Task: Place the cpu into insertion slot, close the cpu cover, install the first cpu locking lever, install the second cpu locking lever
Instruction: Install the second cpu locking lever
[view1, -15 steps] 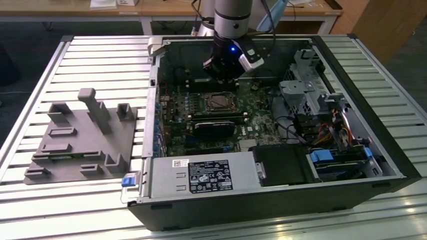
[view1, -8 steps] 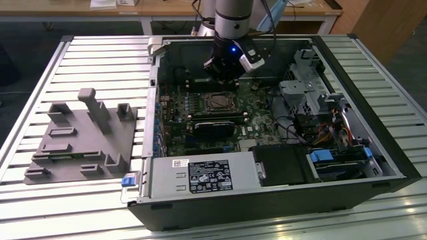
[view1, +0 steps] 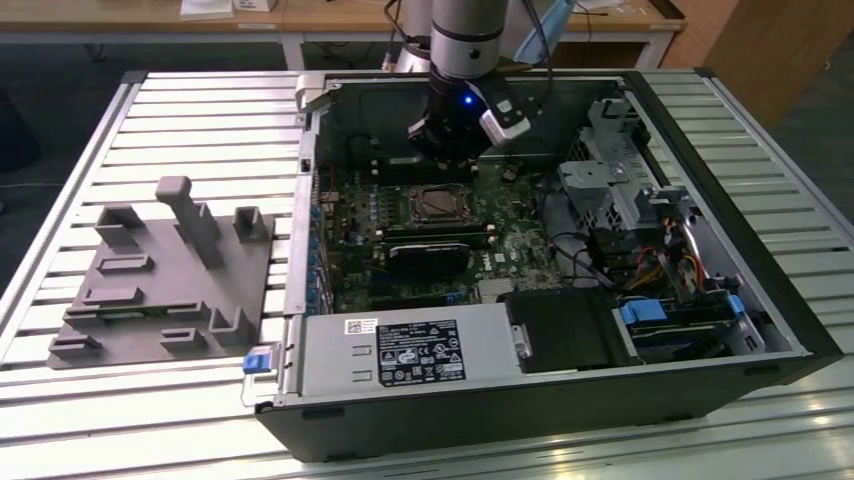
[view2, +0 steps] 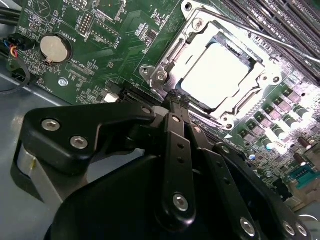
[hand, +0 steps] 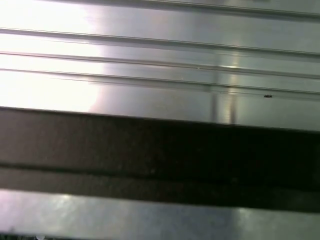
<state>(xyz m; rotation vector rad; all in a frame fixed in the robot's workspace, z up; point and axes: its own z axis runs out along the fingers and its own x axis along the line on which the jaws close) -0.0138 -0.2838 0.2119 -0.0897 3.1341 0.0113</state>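
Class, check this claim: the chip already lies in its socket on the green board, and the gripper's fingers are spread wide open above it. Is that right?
Not quite. The chip does lie in its socket on the green board, but the second wrist view shows the gripper with fingers closed together, not spread open.

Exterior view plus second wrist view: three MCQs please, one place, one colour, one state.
1. The grey fixture sits: A) on the exterior view's left of the computer case B) inside it C) on its right.
2. The motherboard is: A) blue B) green C) red.
3. The cpu is: A) in the end effector B) on the fixture C) in the insertion slot.
Answers: A, it lies outside the case wall; B, green board throughout; C, its metal top shows within the slot's frame.
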